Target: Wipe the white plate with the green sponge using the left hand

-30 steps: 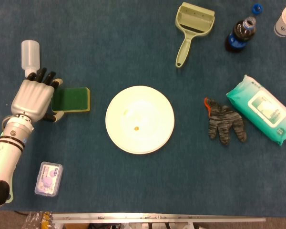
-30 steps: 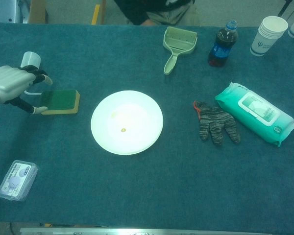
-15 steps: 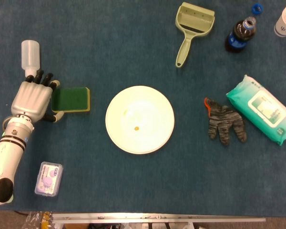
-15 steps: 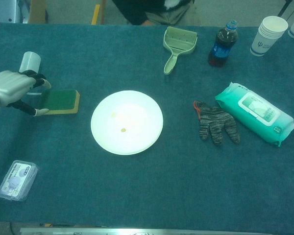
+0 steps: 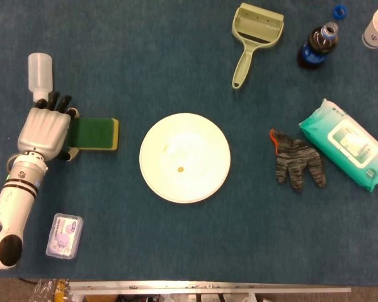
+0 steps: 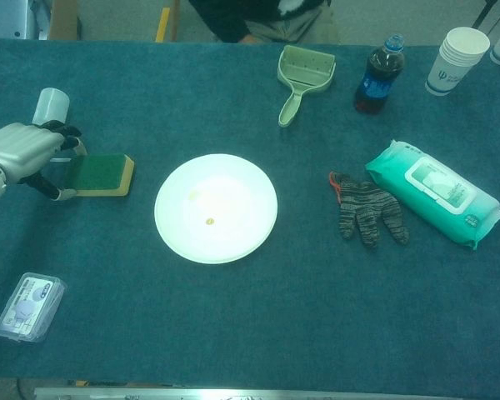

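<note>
While rectangular green sponge with yellow backing [image 5: 96,133] lies flat on blue cloth, left of round white plate [image 5: 184,157] and apart from it, silver left hand [image 5: 45,129] is set at its left end. Fingers [image 5: 58,102] curled over sponge edge; firm hold cannot be confirmed. Grasp step judged in hand. Sponge to be pinched across short sides before lift, green face kept upward, then carried right onto plate. Right hand not seen.
</note>
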`<action>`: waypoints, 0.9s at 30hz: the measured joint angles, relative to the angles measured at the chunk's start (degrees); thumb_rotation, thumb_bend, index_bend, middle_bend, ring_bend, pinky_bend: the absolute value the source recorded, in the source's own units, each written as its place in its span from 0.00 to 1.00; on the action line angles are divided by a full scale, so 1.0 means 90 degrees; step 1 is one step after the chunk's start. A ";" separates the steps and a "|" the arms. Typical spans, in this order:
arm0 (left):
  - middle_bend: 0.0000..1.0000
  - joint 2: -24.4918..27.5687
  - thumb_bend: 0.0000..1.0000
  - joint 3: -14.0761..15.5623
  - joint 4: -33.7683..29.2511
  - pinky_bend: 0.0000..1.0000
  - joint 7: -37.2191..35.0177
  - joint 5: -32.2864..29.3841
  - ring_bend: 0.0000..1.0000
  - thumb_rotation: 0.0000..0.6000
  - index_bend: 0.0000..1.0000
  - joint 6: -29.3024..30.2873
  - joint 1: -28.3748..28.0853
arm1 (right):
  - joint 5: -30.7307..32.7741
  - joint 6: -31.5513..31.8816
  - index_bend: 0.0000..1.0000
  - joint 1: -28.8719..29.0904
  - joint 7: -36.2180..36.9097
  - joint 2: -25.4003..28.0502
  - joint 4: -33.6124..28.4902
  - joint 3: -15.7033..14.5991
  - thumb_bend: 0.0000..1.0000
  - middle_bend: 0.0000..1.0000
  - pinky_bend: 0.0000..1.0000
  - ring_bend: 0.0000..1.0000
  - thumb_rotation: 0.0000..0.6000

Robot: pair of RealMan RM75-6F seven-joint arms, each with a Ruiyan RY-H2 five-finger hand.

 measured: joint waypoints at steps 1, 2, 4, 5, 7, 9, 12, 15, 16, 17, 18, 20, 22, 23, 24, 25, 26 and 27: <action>0.11 -0.0023 0.24 -0.0001 0.0023 0.14 -0.0028 0.0013 0.03 0.88 0.31 -0.0001 0.0002 | 0.0003 0.0000 0.34 -0.0002 -0.0005 0.0001 0.0000 0.0000 0.18 0.40 0.31 0.26 1.00; 0.11 -0.0051 0.24 -0.0004 0.0053 0.14 -0.0062 0.0036 0.03 0.89 0.32 0.0003 0.0005 | 0.0005 0.0001 0.34 -0.0004 -0.0006 0.0003 -0.0002 0.0000 0.18 0.40 0.31 0.26 1.00; 0.12 -0.0083 0.24 -0.0011 0.0085 0.14 -0.0118 0.0063 0.04 0.90 0.33 0.0011 0.0010 | 0.0005 0.0007 0.34 -0.0007 -0.0004 0.0006 -0.0005 0.0004 0.18 0.40 0.31 0.26 1.00; 0.13 -0.0094 0.24 -0.0019 0.0090 0.14 -0.0160 0.0082 0.04 0.90 0.33 0.0018 0.0014 | 0.0005 0.0010 0.34 -0.0008 -0.0007 0.0008 -0.0006 0.0006 0.18 0.40 0.31 0.26 1.00; 0.13 -0.0084 0.24 -0.0032 0.0066 0.14 -0.0217 0.0125 0.04 0.90 0.34 0.0038 0.0020 | 0.0000 0.0018 0.34 -0.0010 -0.0005 0.0011 -0.0009 0.0007 0.18 0.40 0.31 0.26 1.00; 0.14 -0.0020 0.24 -0.0046 -0.0028 0.14 -0.0261 0.0188 0.04 0.90 0.35 0.0073 0.0027 | -0.0001 0.0019 0.34 -0.0011 -0.0003 0.0013 -0.0006 0.0009 0.18 0.40 0.31 0.26 1.00; 0.15 0.0156 0.24 -0.0067 -0.0269 0.14 -0.0321 0.0295 0.04 0.90 0.35 0.0141 0.0036 | 0.0003 -0.0001 0.34 -0.0002 0.0010 0.0001 0.0009 0.0010 0.18 0.40 0.31 0.26 1.00; 0.16 0.0401 0.24 -0.0075 -0.0600 0.14 -0.0333 0.0419 0.05 0.90 0.36 0.0224 0.0041 | -0.0007 -0.0030 0.34 0.0021 0.0027 -0.0028 0.0038 0.0010 0.18 0.40 0.31 0.26 1.00; 0.16 0.0481 0.24 -0.0073 -0.0713 0.14 -0.0321 0.0454 0.05 0.90 0.36 0.0248 0.0041 | -0.0009 -0.0042 0.34 0.0030 0.0032 -0.0038 0.0047 0.0010 0.18 0.40 0.31 0.26 1.00; 0.16 0.0589 0.24 -0.0066 -0.0873 0.14 -0.0286 0.0496 0.05 0.90 0.36 0.0281 0.0039 | -0.0012 -0.0059 0.34 0.0042 0.0039 -0.0050 0.0059 0.0011 0.18 0.40 0.31 0.26 1.00; 0.16 0.0669 0.24 -0.0056 -0.0999 0.14 -0.0241 0.0527 0.05 0.90 0.37 0.0308 0.0036 | -0.0013 -0.0071 0.34 0.0051 0.0045 -0.0058 0.0070 0.0012 0.18 0.40 0.31 0.26 1.00; 0.16 0.0837 0.24 -0.0022 -0.1294 0.14 -0.0061 0.0590 0.05 0.90 0.37 0.0380 0.0026 | -0.0017 -0.0101 0.34 0.0072 0.0063 -0.0081 0.0097 0.0012 0.18 0.40 0.31 0.26 1.00; 0.17 0.0948 0.24 0.0019 -0.1524 0.14 0.0169 0.0614 0.05 0.90 0.38 0.0437 0.0009 | -0.0025 -0.0128 0.34 0.0091 0.0085 -0.0102 0.0124 0.0010 0.18 0.40 0.31 0.26 1.00; 0.18 0.1007 0.24 0.0047 -0.1675 0.14 0.0351 0.0619 0.05 0.90 0.38 0.0475 -0.0007 | -0.0031 -0.0143 0.34 0.0104 0.0101 -0.0117 0.0142 0.0009 0.18 0.40 0.31 0.26 1.00; 0.18 0.1043 0.24 0.0068 -0.1784 0.14 0.0498 0.0619 0.05 0.90 0.38 0.0503 -0.0022 | -0.0034 -0.0152 0.34 0.0111 0.0113 -0.0127 0.0157 0.0008 0.18 0.40 0.31 0.26 1.00; 0.19 0.1073 0.24 0.0089 -0.1888 0.14 0.0651 0.0615 0.05 0.90 0.38 0.0534 -0.0039 | -0.0036 -0.0162 0.34 0.0118 0.0126 -0.0136 0.0171 0.0007 0.18 0.40 0.31 0.26 1.00; 0.19 0.1101 0.24 0.0116 -0.2021 0.14 0.0865 0.0609 0.05 0.90 0.38 0.0580 -0.0064 | -0.0037 -0.0177 0.34 0.0127 0.0142 -0.0147 0.0192 0.0005 0.18 0.40 0.31 0.26 1.00; 0.19 0.1115 0.24 0.0136 -0.2116 0.14 0.1028 0.0604 0.05 0.90 0.38 0.0621 -0.0084 | -0.0037 -0.0185 0.34 0.0132 0.0156 -0.0152 0.0204 0.0004 0.18 0.40 0.31 0.26 1.00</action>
